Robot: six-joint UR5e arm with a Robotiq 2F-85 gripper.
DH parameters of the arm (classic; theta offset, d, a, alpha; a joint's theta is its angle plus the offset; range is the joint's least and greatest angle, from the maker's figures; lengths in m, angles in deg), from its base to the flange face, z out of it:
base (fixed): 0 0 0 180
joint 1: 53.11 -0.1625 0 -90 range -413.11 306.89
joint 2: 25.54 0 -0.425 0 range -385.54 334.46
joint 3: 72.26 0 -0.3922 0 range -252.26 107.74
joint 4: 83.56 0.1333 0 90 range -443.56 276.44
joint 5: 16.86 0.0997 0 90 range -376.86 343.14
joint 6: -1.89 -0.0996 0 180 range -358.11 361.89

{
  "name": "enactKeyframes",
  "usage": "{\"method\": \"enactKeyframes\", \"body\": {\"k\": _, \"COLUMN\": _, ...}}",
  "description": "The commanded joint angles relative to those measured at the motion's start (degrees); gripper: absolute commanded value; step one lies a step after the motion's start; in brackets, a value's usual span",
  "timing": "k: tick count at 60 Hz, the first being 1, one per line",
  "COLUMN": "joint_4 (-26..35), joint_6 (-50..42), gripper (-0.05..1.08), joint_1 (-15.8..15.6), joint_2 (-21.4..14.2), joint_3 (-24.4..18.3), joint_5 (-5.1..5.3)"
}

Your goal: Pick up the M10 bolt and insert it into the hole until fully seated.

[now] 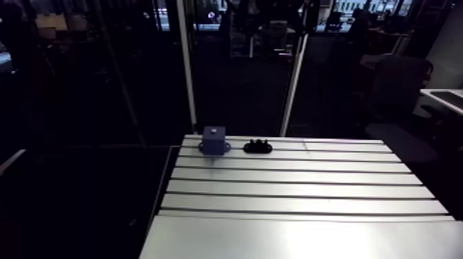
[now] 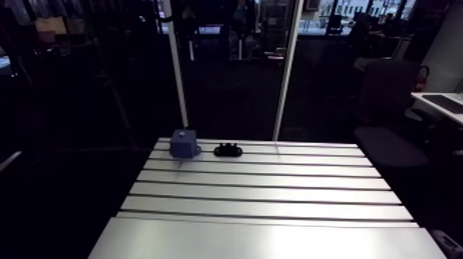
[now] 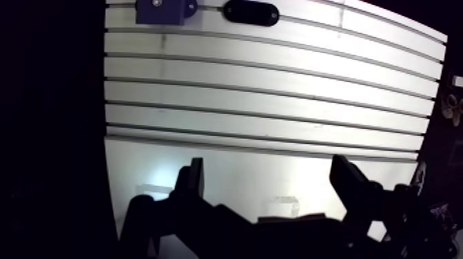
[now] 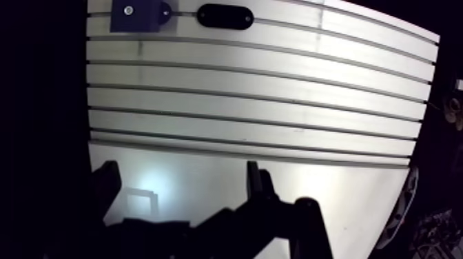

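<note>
Wrist view: gripper [image 3: 269, 169] wide open, fingers [image 3: 193, 180] well apart, nothing held between them. Hovering over the smooth near strip of the table [image 1: 296, 187], short of the first slot.

Well ahead of the gripper, at the table's far edge: blue block [image 1: 214, 139], upright on a flanged base, with a small pale hole [image 4: 128, 9] in its top face. Just beside it, with a gap and not touching: black oblong holder [image 1: 257, 146], long axis along the far edge, parallel to the slots.

Arm view: a few small dark knobs [image 1: 257, 142] sticking up from the holder's top. Can't pick out the M10 bolt among them, too small and dark. Can't read its long axis or which way it points.
</note>
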Motion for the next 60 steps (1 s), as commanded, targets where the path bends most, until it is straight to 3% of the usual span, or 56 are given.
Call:
{"method": "enactKeyframes", "body": {"k": 1, "joint_4": -0.17, "joint_6": 0.08, "gripper": 0.01, "joint_1": -0.10, "joint_2": -0.38, "joint_3": 0.55, "joint_5": 0.28}}
{"method": "enactKeyframes", "body": {"k": 60, "joint_4": -0.62, "joint_6": 0.17, "gripper": 0.01, "joint_1": -0.27, "joint_2": -1.72, "joint_3": 2.74, "joint_5": -0.07}}
